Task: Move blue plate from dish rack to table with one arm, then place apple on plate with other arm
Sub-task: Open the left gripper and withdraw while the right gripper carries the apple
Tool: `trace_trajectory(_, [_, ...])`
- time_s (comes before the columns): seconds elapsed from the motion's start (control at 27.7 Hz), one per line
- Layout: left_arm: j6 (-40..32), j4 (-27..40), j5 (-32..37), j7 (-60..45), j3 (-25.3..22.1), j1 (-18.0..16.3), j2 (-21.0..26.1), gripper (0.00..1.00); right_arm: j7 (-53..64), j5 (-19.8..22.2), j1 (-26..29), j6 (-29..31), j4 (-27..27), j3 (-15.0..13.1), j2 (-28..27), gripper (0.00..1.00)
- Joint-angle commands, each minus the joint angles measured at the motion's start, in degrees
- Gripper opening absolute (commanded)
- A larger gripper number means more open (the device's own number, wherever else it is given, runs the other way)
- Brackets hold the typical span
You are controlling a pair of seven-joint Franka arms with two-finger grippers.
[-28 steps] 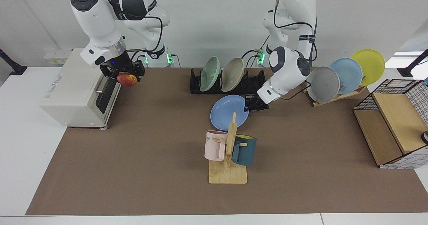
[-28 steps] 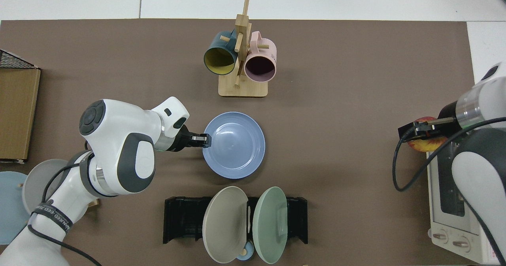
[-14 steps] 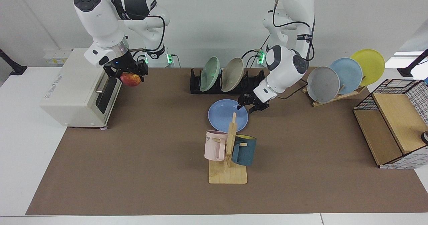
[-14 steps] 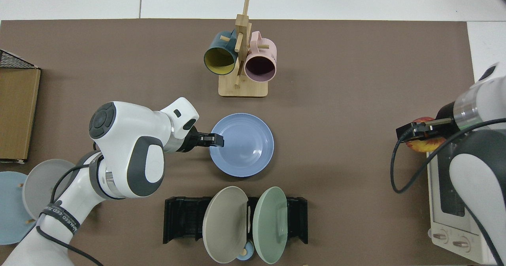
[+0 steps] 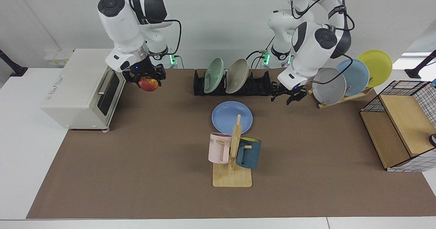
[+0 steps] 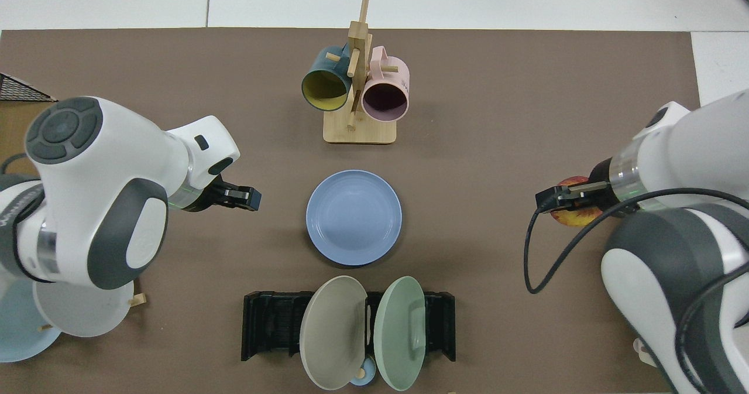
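The blue plate (image 5: 232, 117) (image 6: 354, 216) lies flat on the brown mat of the table (image 5: 153, 154), just in front of the black dish rack (image 5: 259, 83) (image 6: 270, 325). My left gripper (image 5: 287, 98) (image 6: 246, 198) hangs open and empty, well clear of the plate, near the rack's end. My right gripper (image 5: 147, 82) (image 6: 556, 202) is shut on the red and yellow apple (image 5: 149, 84) (image 6: 576, 217). It holds the apple in the air beside the toaster oven, far from the plate.
A green plate (image 5: 213, 75) and a beige plate (image 5: 237, 76) stand in the rack. A mug tree (image 5: 233, 157) with two mugs stands close in front of the blue plate. A toaster oven (image 5: 81, 89), a wooden plate stand (image 5: 344, 96) and a wire shelf (image 5: 398, 127) flank the mat.
The left gripper let go of the blue plate, which now lies flat, and drew back up toward the wooden stand. The right arm carried the apple away from the toaster toward the middle.
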State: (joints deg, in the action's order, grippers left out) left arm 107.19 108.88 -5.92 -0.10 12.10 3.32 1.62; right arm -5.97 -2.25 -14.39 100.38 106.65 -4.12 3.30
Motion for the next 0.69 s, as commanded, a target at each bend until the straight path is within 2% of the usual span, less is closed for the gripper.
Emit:
trace_trajectory(0.0, [-8.7,-4.6,5.3,-1.4,0.1,0.2,-1.7,0.78,-6.9,-0.7,-4.0,3.7,1.5,0.0,-0.5,0.0])
trace_trajectory(0.14, [-13.9,-10.5,6.2,-1.3,-0.4,0.1,-1.6,0.88,-9.9,-0.6,-6.8,4.8,1.1,0.0,-1.6,0.0])
trace_trajectory(0.22, [-15.2,-12.8,7.1,-1.2,-1.5,0.4,-1.4,0.99,-12.0,-0.4,-8.2,6.1,0.9,0.0,-2.5,0.0])
trace_trajectory(0.4, [-16.9,-16.4,7.2,-0.9,-2.9,0.1,-1.4,0.99,-18.7,-0.4,-12.2,9.7,0.0,0.0,-5.2,0.0])
trace_trajectory(0.65, [-17.3,-15.2,6.4,0.9,-4.7,0.2,-2.8,1.0,-25.8,-0.5,-17.0,13.8,-1.0,0.0,-9.3,0.0])
